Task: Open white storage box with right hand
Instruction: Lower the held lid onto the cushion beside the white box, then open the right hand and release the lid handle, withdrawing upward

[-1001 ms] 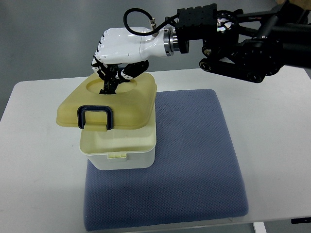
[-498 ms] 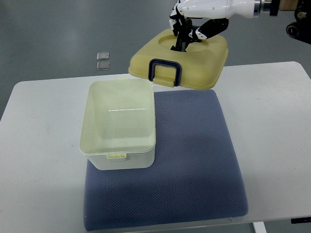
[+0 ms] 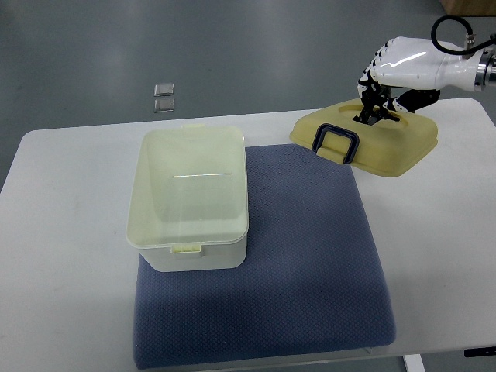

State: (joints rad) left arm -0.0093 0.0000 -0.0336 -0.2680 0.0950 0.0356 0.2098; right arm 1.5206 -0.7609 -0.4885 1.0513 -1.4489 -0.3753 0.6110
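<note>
The right hand [image 3: 381, 93] is gripping the cream lid [image 3: 368, 139] by the recessed hollow in its top, fingers hooked down into it, and is holding it at the blue mat's far right corner. The white storage box [image 3: 190, 198] is standing open and empty on the mat's left side. The lid looks like light, stiff, smooth plastic, so a pinch in the hollow or on the dark handle [image 3: 335, 143] should suit it. Whether the lid is touching the table is hard to judge, and the fingertips are hidden inside the hollow.
</note>
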